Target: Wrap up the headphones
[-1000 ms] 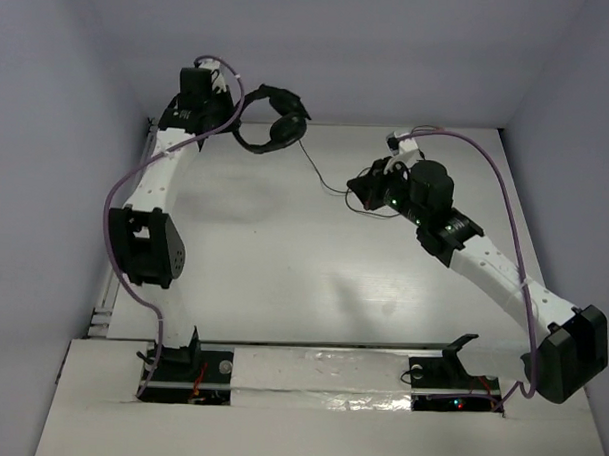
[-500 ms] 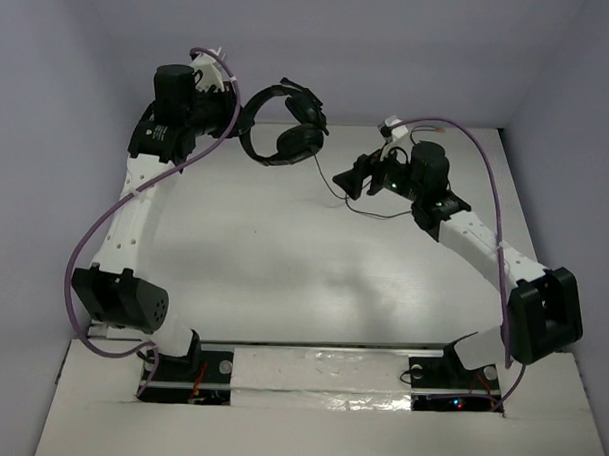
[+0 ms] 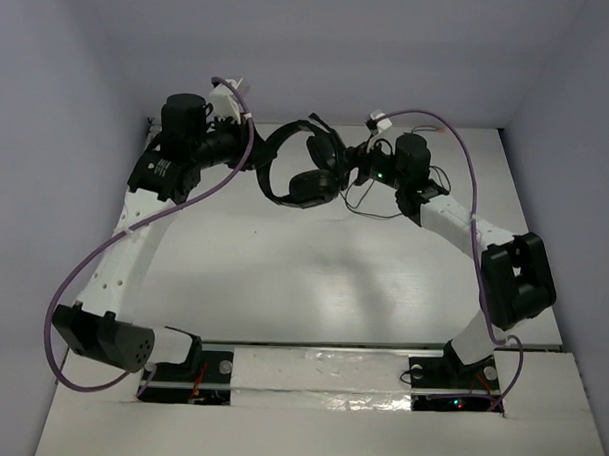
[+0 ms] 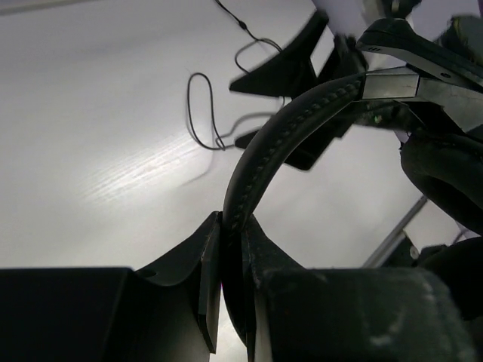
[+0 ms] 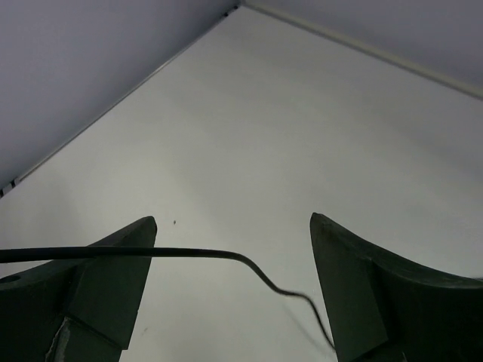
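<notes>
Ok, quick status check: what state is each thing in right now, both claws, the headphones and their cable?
left claw: shut on the headband.
right claw: open, with the cable crossing the gap but not pinched.
black over-ear headphones: held by the headband, raised off the white table.
thin black cable: not wrapped, slack, with loose loops trailing over the table.

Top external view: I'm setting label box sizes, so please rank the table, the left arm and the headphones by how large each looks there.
1. table, spans most of the frame.
2. left arm, perhaps enlarged by sitting nearer the camera.
3. headphones, clearly smallest.
</notes>
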Robot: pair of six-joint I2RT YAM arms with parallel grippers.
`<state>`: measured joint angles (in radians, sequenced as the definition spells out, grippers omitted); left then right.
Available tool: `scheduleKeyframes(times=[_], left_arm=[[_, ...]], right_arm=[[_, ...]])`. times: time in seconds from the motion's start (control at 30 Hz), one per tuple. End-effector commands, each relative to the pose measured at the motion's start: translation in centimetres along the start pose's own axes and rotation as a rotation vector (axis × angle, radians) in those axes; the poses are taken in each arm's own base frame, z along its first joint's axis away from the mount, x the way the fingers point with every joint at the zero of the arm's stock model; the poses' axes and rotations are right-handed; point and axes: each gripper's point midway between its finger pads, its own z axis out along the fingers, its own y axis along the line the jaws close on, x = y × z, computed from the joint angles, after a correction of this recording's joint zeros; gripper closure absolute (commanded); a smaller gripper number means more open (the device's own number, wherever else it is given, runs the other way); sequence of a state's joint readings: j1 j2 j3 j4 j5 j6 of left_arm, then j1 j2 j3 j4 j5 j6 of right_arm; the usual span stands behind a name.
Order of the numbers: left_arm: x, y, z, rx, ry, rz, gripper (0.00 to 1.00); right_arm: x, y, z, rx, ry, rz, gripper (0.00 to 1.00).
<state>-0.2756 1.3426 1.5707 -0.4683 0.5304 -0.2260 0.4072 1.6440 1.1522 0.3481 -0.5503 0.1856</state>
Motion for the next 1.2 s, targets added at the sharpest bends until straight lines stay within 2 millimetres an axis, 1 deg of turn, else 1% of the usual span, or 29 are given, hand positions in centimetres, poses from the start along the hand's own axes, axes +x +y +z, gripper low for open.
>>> scheduleKeyframes(times=[0.0,0.03,0.07,0.13,0.17,0.2,0.23,0.27,0.3,0.37,0.4,0.47,0.5,0.6,0.63,0.7,0.73,0.77,0.83,0.87,0.9,0.93,0.97,1.0,1.03,1.07,1.1,1.13,1.17], left_arm=[[-0.6,-2.7,-1.4,0.100,-0.061,0.017,1.00],[-0.6,-3.0,-1.6,0.110,-0.063,0.018,1.00],[-0.6,-3.5,-2.2,0.124,-0.073,0.020,1.00],[-0.8,-4.1,-2.6,0.146,-0.082,0.016,1.00],[-1.0,-4.5,-2.9,0.157,-0.089,0.009,1.00],[-1.5,-5.3,-3.5,0.183,-0.103,0.017,1.00],[-1.9,-5.7,-3.8,0.195,-0.111,0.017,1.00],[-2.8,-6.3,-4.3,0.199,-0.130,0.020,1.00],[-3.3,-6.6,-4.7,0.200,-0.140,0.023,1.00],[-4.0,-7.4,-5.2,0.211,-0.151,0.034,1.00],[-4.8,-8.1,-5.8,0.227,-0.165,0.040,1.00],[-5.5,-9.0,-6.4,0.250,-0.178,0.046,1.00],[-5.9,-9.6,-6.9,0.269,-0.191,0.054,1.00],[-6.4,-10.7,-7.6,0.298,-0.204,0.055,1.00],[-6.4,-10.8,-7.8,0.303,-0.207,0.055,1.00],[-6.9,-11.2,-8.3,0.308,-0.226,0.057,1.00],[-7.1,-11.3,-8.3,0.308,-0.230,0.050,1.00],[-7.4,-11.4,-8.5,0.306,-0.242,0.039,1.00],[-8.4,-11.6,-8.6,0.300,-0.277,0.030,1.00],[-8.8,-11.7,-8.6,0.306,-0.285,0.010,1.00],[-9.6,-12.1,-8.8,0.322,-0.313,0.013,1.00],[-10.0,-12.3,-8.8,0.330,-0.328,0.001,1.00],[-10.5,-12.5,-8.9,0.338,-0.344,-0.011,1.00],[-11.5,-12.6,-8.8,0.347,-0.372,-0.034,1.00],[-12.0,-12.4,-8.4,0.342,-0.381,-0.054,1.00],[-12.5,-12.6,-8.6,0.343,-0.403,-0.063,1.00],[-13.4,-12.3,-8.4,0.334,-0.437,-0.073,1.00],[-13.8,-12.1,-8.2,0.330,-0.452,-0.108,1.00],[-14.1,-11.7,-7.8,0.318,-0.469,-0.128,1.00]], right_arm=[[-6.0,0.5,0.8,-0.010,-0.162,-0.091,0.11],[-6.1,0.2,0.9,-0.002,-0.169,-0.101,0.12],[-5.7,-0.1,1.0,0.009,-0.170,-0.100,0.12],[-5.4,-0.1,1.2,-0.003,-0.178,-0.096,0.13],[-4.6,-0.3,1.7,-0.013,-0.157,-0.083,0.15],[-4.1,-0.3,1.9,-0.025,-0.147,-0.075,0.16],[-4.0,-0.2,2.2,-0.037,-0.153,-0.060,0.17],[-3.2,-0.3,2.4,-0.048,-0.147,-0.043,0.20],[-2.9,-0.3,2.5,-0.052,-0.146,-0.037,0.21],[-2.4,-0.4,2.5,-0.053,-0.154,-0.024,0.21],[-1.7,-0.6,2.7,-0.051,-0.147,-0.013,0.22],[-1.4,-0.7,2.9,-0.060,-0.144,-0.006,0.22],[-0.6,-0.8,3.3,-0.073,-0.130,0.006,0.22],[-0.2,-1.0,3.8,-0.080,-0.134,0.029,0.22],[0.5,-1.2,4.1,-0.085,-0.124,0.046,0.23],[1.4,-1.1,4.3,-0.106,-0.109,0.065,0.29],[1.5,-1.0,4.3,-0.115,-0.114,0.075,0.32],[2.4,-1.1,4.2,-0.113,-0.097,0.089,0.36],[3.2,0.4,4.3,-0.131,-0.091,0.093,0.36],[4.1,0.9,3.8,-0.126,-0.080,0.103,0.38],[4.4,0.6,3.7,-0.108,-0.080,0.107,0.39],[5.2,1.5,3.8,-0.124,-0.068,0.120,0.41],[6.0,2.2,4.0,-0.138,-0.052,0.129,0.47],[7.0,2.0,3.8,-0.128,-0.033,0.147,0.49],[8.4,3.2,3.6,-0.138,-0.013,0.171,0.56],[7.9,3.3,3.6,-0.142,-0.031,0.178,0.61],[9.0,4.4,3.1,-0.156,-0.016,0.201,0.65],[9.0,5.2,2.9,-0.168,-0.027,0.219,0.68],[9.4,6.5,2.8,-0.181,-0.021,0.227,0.74]])
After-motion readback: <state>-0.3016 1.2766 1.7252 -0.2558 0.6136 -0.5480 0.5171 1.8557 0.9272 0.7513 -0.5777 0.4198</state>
